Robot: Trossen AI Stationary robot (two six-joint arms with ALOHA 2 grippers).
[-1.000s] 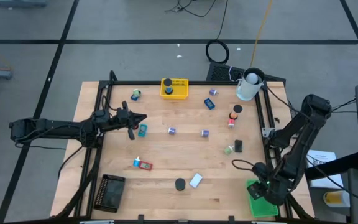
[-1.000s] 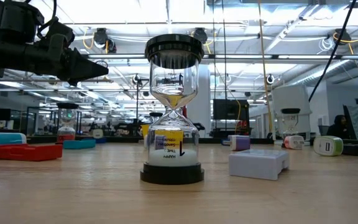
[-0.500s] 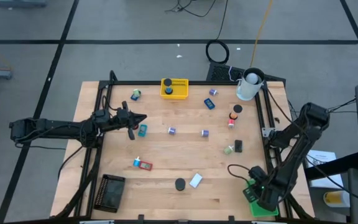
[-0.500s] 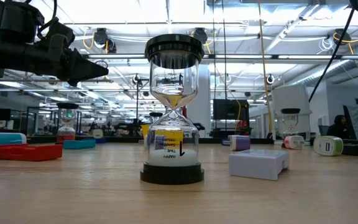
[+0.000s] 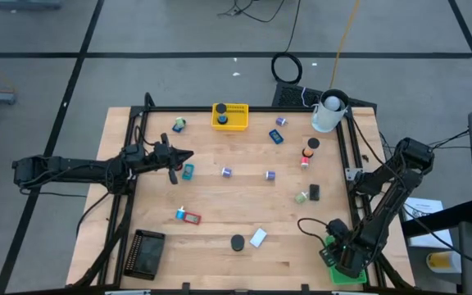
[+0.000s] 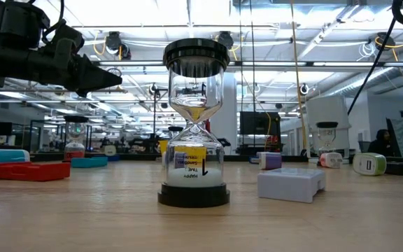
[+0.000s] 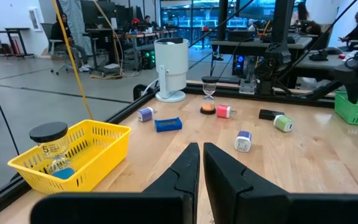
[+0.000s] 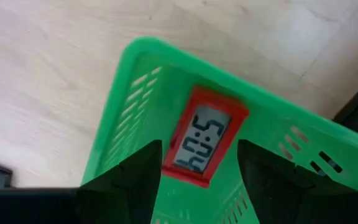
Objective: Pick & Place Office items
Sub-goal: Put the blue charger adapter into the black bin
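Note:
My right gripper points down into the green mesh tray at the table's near right corner. It is open, and a red digital clock lies on the tray's floor between its fingers. My left gripper is shut and empty. It hangs level above the table's left part. Small office items lie scattered on the wood: an hourglass standing on its black base, a white block, and a red and blue pair. My right gripper's fingers stand close on either side of the red clock's long sides, coming from above. I cannot tell whether they touch it. The clock lies flat in the tray, its display up.
A yellow tray with an hourglass in it stands at the far edge. A white cup is at the far right, and a black tray at the near left. Several small blocks dot the table's middle and right.
My right gripper has sunk toward the green tray and drifted a little toward the table's near edge.

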